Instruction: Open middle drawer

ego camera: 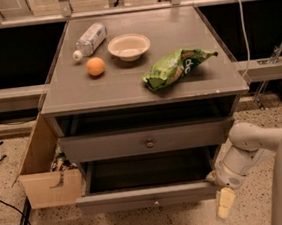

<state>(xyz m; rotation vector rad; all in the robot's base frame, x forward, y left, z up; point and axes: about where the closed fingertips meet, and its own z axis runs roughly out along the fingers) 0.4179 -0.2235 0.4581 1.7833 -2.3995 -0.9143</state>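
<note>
My arm point(257, 140) reaches in from the lower right, bent at the wrist. My gripper point(224, 205) hangs low, pointing downward.

One bottle point(89, 39), one bowl point(129, 46), one orange point(95, 66) and one green bag point(176, 68) sit on the bench point(123, 83). Two drawers show, the top drawer point(114, 145) and middle drawer point(140, 199). One claw point(225, 205) hangs at the latter's right end.
</note>
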